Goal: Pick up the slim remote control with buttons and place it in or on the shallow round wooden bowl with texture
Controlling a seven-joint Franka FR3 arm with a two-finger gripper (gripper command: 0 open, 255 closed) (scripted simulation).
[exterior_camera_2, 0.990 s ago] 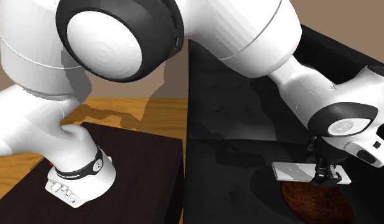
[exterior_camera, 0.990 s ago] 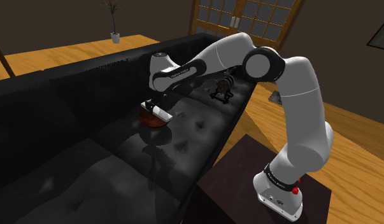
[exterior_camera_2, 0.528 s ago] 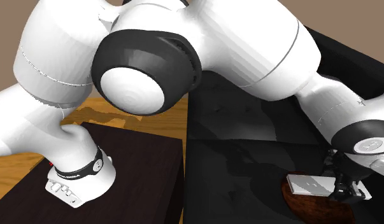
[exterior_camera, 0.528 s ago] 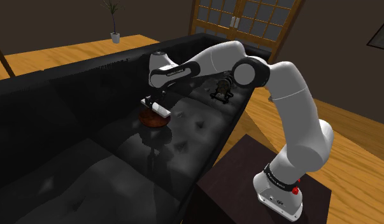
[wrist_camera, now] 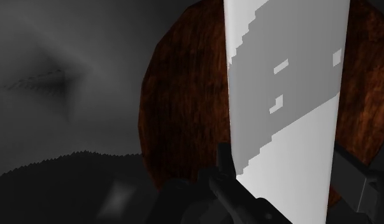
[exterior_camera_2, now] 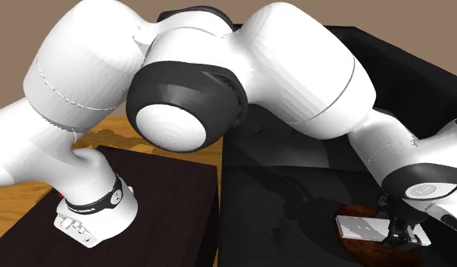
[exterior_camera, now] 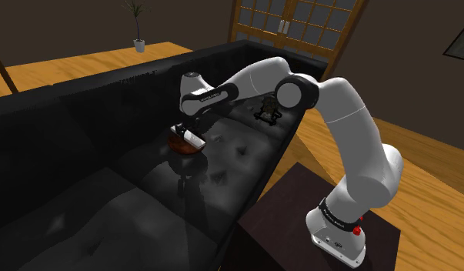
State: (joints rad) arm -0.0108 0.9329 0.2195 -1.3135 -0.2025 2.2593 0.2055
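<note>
Gripping the slim pale-grey remote (wrist_camera: 286, 95) across its narrow width near one end, the hand (exterior_camera_2: 397, 232) has both black fingers (wrist_camera: 223, 175) clamped on the long edges, holding it roughly level and close over the shallow reddish-brown bowl (wrist_camera: 184, 95) on the black sofa (exterior_camera: 107, 177). The remote looks light, stiff and smooth-sided, so I judge it could pivot in this off-centre hold, and a grip nearer the middle would be steadier. Nothing lies between remote and bowl, the sofa's backrest rises just behind, and a small dark ornament (exterior_camera: 267, 108) sits well apart along the seat.
</note>
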